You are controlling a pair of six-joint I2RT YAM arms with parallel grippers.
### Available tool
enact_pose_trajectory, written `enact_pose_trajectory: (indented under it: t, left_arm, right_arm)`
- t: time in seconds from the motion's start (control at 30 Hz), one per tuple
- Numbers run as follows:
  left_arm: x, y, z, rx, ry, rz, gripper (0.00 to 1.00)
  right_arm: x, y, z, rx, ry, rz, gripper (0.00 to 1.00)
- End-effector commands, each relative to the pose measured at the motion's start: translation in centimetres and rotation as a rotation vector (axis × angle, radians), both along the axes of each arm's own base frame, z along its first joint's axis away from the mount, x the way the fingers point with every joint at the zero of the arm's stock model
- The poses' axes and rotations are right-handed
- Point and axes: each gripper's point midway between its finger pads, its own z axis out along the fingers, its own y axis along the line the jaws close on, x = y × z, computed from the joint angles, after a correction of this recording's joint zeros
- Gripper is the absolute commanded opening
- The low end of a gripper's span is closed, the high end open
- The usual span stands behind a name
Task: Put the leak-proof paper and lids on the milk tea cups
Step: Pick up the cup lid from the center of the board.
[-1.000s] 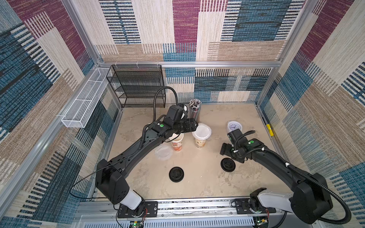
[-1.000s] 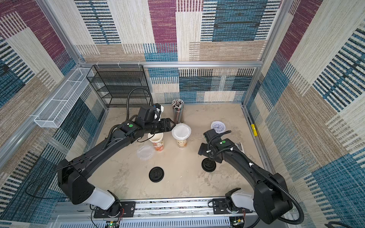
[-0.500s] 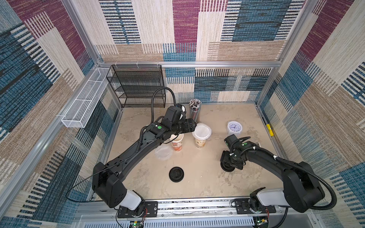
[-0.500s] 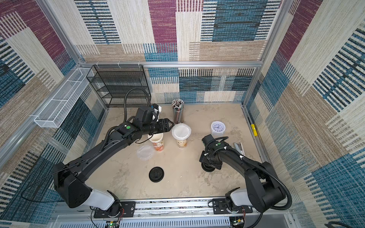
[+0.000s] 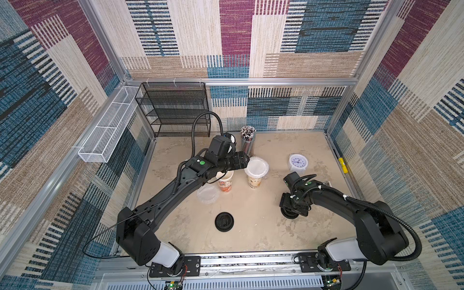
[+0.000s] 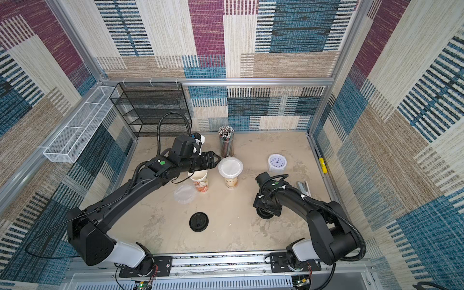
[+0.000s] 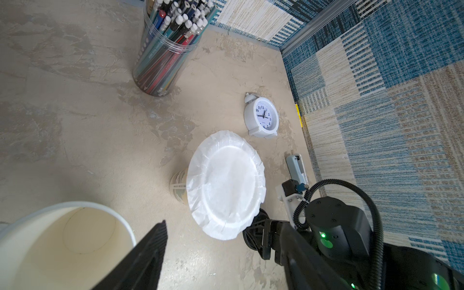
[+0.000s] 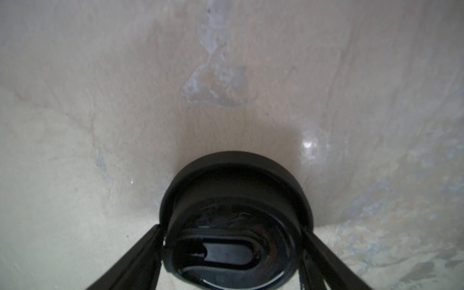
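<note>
Atop the beige cup (image 5: 254,182), crinkled round paper (image 5: 256,166).

Table (image 5: 251,233): matt, mottled beige, stone-look, slightly rough. Paper (image 7: 226,185): thin, matt white, crinkled at rim. 2nd sheet (image 5: 207,194), centre-left of frame: translucent, wrinkly. Cup (image 7: 75,238): paper, smooth matt cream inside. Lid (image 8: 236,221): black plastic, glossy. Clock (image 7: 262,116): white glossy plastic. Holder (image 7: 163,57): clear plastic. Rack (image 5: 173,110), upper left: black metal mesh. Walls (image 5: 326,37): woven, cloth-look.
</note>
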Motion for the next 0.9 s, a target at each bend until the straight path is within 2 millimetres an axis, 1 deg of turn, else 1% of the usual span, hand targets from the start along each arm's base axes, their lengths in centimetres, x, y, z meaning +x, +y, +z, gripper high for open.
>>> enact_pose_trajectory:
  t: [0.0,0.27,0.37,0.43,0.53,0.6,0.7,0.73,0.77,0.87]
  left_arm:
    - [0.3,0.2,0.7,-0.006,-0.028,0.019,0.74]
    - [0.2,0.7,0.8,-0.006,-0.034,0.03,0.74]
    - [0.2,0.9,0.7,-0.003,-0.035,0.035,0.74]
    - [0.2,1.1,0.8,-0.003,-0.037,0.041,0.74]
    - [0.2,1.5,1.0,-0.003,-0.042,0.051,0.74]
    - [0.2,1.9,1.0,-0.002,-0.044,0.059,0.74]
    - [0.4,2.2,1.1,-0.006,-0.045,0.067,0.74]
    - [0.4,2.2,1.1,-0.008,-0.044,0.068,0.74]
    - [0.5,2.3,1.0,-0.009,-0.041,0.07,0.74]
    - [0.6,2.5,0.6,-0.015,-0.031,0.077,0.74]
  right_arm:
    - [0.1,-0.3,-0.4,-0.017,-0.002,-0.008,0.81]
    - [0.0,-0.4,-0.6,-0.028,0.011,-0.011,0.74]
    - [0.1,-0.4,-0.1,-0.028,0.001,-0.01,0.73]
    - [0.3,-0.5,0.7,-0.032,-0.017,-0.011,0.73]
    - [0.8,-1.1,3.1,-0.056,-0.064,-0.022,0.72]
    - [1.2,-1.6,5.3,-0.077,-0.1,-0.03,0.72]
    - [2.0,-1.9,9.1,-0.093,-0.155,-0.029,0.71]
    - [2.4,-1.8,10.6,-0.093,-0.174,-0.024,0.71]
    - [3.1,-1.4,12.7,-0.074,-0.213,-0.005,0.71]
    - [5.0,-0.1,17.3,-0.038,-0.294,0.055,0.7]
